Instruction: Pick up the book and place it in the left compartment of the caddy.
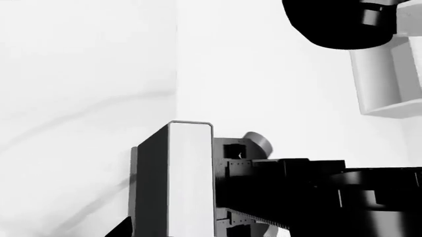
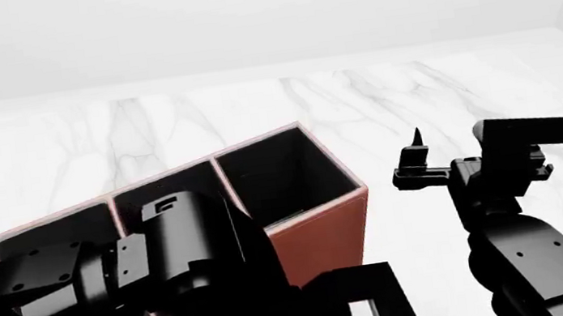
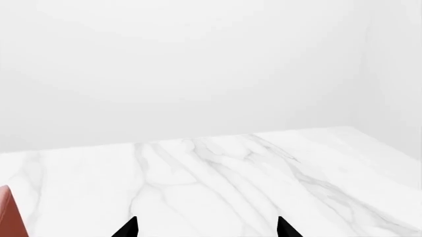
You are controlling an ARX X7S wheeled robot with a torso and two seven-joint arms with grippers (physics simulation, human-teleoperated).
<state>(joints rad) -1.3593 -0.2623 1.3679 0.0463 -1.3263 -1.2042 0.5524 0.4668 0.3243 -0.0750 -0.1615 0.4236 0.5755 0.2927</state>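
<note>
In the left wrist view, the book (image 1: 189, 182), black-covered with white page edges, stands up from between the jaws of my left gripper (image 1: 197, 231). It hangs in the air in front of the white marble table. One fingertip (image 1: 122, 229) lies against its cover. The other is lost against black arm parts. In the head view my left arm (image 2: 185, 252) hangs over the reddish-brown caddy (image 2: 339, 224) and hides the book. The left compartment (image 2: 62, 228) shows its far end and part of its near end. My right gripper (image 2: 424, 160) (image 3: 207, 229) is open and empty, to the right of the caddy.
The caddy stands on a white marble table (image 2: 447, 87) that ends at a white wall. A corner of the caddy (image 3: 7, 212) shows in the right wrist view. My black head (image 1: 343, 22) and a white torso part (image 1: 389, 79) show beyond the book.
</note>
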